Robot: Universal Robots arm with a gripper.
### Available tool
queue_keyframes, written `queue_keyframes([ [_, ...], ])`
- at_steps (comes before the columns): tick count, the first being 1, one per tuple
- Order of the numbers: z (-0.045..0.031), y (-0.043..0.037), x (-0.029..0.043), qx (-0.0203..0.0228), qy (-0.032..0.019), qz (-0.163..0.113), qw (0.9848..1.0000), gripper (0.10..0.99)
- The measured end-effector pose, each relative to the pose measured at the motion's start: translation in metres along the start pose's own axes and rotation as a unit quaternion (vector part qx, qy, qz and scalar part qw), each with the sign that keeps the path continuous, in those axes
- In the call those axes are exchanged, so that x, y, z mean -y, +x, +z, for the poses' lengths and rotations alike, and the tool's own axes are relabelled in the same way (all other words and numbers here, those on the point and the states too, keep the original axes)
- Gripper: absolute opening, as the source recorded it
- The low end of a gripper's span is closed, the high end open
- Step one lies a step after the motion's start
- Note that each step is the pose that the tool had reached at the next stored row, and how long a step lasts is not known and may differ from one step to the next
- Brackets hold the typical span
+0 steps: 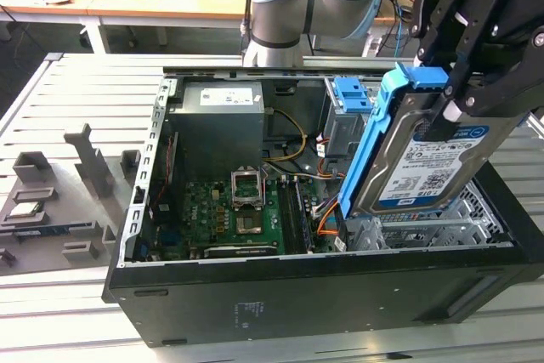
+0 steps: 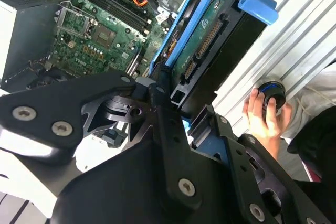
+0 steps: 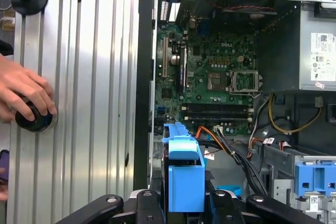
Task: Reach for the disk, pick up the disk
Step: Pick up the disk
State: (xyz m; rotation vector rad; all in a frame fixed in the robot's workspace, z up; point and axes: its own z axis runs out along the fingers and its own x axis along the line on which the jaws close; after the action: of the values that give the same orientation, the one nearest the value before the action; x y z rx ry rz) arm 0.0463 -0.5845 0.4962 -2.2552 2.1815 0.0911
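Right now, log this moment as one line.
gripper: shut on disk | disk: lifted, tilted above computer case | hand: on knob beside case

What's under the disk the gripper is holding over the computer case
The gripper holds the disk tilted above the open computer case. Under it sit a perforated metal drive cage and orange cables. The cage floor directly beneath the disk is hidden.

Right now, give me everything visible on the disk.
The disk is a silver rectangular hard drive with a white-and-blue label, framed by a bright blue plastic carrier. It is tilted, raised above the open computer case, its lower end near the drive cage. The gripper is shut on its upper end. In the second wrist view its underside shows a green circuit board and connector pins.
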Motion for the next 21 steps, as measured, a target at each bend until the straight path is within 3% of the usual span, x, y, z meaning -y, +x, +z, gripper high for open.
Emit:
queue_keyframes([
  [9, 0.0002, 0.0004, 0.0123, -0.0001, 0.0000, 0.000, 1.0000, 0.365],
  [21, 0.0001, 0.0012, 0.0365, -0.0001, 0.0000, 0.000, 1.0000, 0.365],
])
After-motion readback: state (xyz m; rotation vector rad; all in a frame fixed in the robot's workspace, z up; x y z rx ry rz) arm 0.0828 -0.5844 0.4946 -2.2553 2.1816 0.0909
